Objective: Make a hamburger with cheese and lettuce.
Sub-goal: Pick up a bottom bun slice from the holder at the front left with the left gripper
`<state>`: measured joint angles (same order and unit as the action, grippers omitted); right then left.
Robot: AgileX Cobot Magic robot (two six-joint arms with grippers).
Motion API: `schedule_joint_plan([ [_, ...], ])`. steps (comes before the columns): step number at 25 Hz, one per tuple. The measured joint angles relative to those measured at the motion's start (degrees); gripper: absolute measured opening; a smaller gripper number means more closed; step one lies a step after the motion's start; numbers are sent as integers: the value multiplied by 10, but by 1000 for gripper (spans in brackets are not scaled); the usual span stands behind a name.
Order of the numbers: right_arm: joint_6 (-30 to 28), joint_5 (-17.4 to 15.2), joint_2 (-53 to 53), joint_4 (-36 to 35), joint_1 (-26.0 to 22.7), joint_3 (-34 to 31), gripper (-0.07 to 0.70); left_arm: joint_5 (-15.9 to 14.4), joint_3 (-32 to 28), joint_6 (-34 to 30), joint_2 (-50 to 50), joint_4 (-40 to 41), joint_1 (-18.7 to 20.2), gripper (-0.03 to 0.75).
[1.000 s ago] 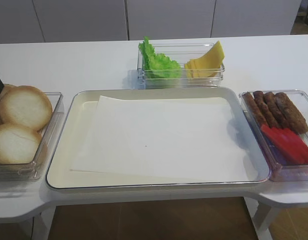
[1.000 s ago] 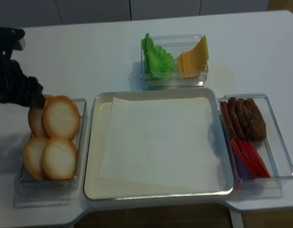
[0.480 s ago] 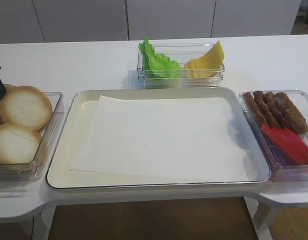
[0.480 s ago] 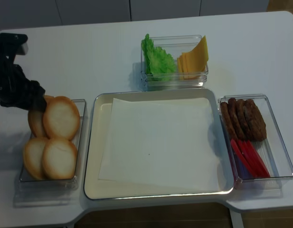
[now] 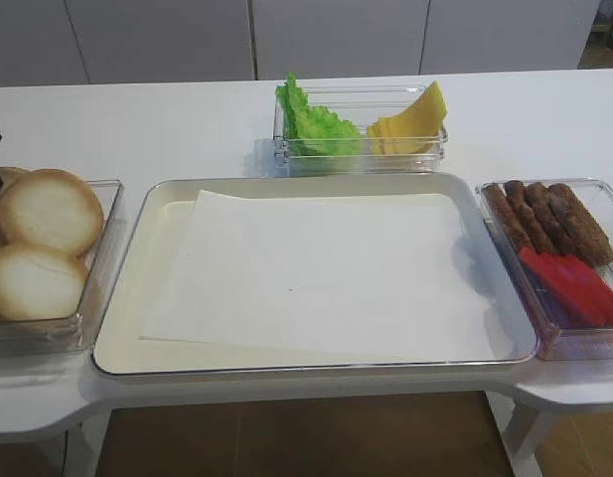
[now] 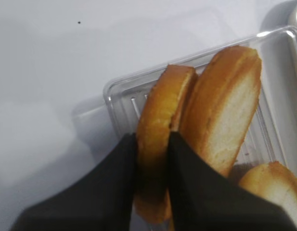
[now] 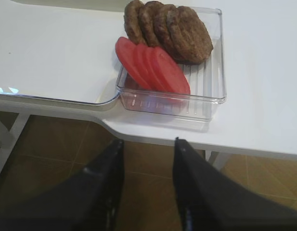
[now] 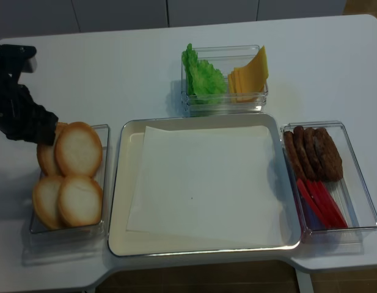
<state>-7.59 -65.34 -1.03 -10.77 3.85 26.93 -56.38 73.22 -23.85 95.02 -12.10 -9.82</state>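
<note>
Several bun halves stand on edge in a clear box (image 8: 106, 131) at the left. My left gripper (image 6: 152, 139) is shut on the back-left bun half (image 6: 162, 106), one finger on each face; it also shows in the overhead view (image 8: 44, 131). The lettuce (image 5: 311, 119) and the cheese (image 5: 410, 124) share a clear box at the back centre. My right gripper (image 7: 148, 142) is open and empty, higher than the table top, in front of the table's right end.
A large cream tray (image 5: 122, 288) lined with white paper (image 5: 316, 268) fills the middle. A clear box (image 7: 206, 103) at the right holds brown patties (image 7: 172, 29) and red tomato slices (image 7: 153, 67). The table's front edge is close.
My left arm has shifted slightly at the back-left bun half. The buns and their box have nudged a little.
</note>
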Motion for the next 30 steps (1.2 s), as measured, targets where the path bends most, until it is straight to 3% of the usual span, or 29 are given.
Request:
schedule_joint_plan([
  [18,0,0,0,0,0,0,281,-9,0,-14,-29,1,0,121],
  [30,0,0,0,0,0,0,281,-23,0,-14,-108,42,0,120],
])
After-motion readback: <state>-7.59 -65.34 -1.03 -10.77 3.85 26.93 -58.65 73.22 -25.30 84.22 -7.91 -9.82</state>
